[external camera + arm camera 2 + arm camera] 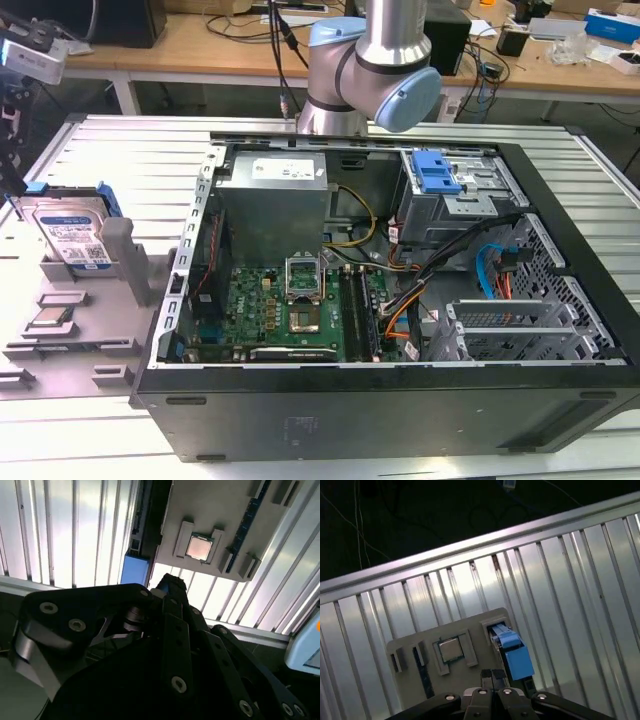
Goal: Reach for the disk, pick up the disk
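The disk (72,235) stands upright in a slot of a grey holder (125,255) at the exterior view's left; it is silver with a white-and-blue label and a blue bracket. My gripper (12,185) hangs above and just beside its left edge, apart from it. In the first wrist view the disk (515,655) shows edge-on as a blue strip close beyond my gripper (492,676), whose fingers are shut together with nothing between them. In the second wrist view the disk's blue edge (135,570) lies just past my gripper (167,586).
A small square processor chip (52,318) (451,650) (199,547) rests in the same grey holder. An open computer case (400,400) with its motherboard (290,310) and a blue latch (436,172) takes up the ribbed metal table (120,150). A cluttered workbench (200,45) stands behind.
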Controlling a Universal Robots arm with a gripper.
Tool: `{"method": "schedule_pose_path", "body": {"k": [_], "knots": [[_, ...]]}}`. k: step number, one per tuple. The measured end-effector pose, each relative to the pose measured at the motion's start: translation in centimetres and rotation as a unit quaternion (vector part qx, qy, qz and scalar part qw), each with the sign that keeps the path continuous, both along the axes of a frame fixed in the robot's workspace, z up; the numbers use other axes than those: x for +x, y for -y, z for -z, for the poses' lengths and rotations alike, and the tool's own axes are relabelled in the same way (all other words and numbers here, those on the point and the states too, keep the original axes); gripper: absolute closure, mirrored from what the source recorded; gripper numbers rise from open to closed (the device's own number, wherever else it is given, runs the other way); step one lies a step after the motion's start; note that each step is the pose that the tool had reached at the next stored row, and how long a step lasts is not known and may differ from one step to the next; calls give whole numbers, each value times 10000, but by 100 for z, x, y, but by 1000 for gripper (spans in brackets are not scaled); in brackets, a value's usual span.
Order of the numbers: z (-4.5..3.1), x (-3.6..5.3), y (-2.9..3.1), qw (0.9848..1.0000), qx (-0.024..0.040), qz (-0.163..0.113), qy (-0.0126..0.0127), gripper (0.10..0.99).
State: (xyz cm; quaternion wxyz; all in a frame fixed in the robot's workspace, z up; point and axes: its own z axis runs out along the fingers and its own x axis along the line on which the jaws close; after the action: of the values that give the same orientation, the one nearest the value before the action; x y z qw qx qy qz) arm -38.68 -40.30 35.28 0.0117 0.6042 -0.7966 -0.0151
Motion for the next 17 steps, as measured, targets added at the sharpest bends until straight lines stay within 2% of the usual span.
{"method": "schedule_pose_path", "body": {"k": [4,7,12,13,17], "knots": [[0,0,0,9996,0,-279,0,980],[0,0,0,9987,0,-516,0,980],[0,0,0,9954,0,-961,0,980],[0,0,0,9939,0,-1100,0,980],[0,0,0,9905,0,-1376,0,980]]}}
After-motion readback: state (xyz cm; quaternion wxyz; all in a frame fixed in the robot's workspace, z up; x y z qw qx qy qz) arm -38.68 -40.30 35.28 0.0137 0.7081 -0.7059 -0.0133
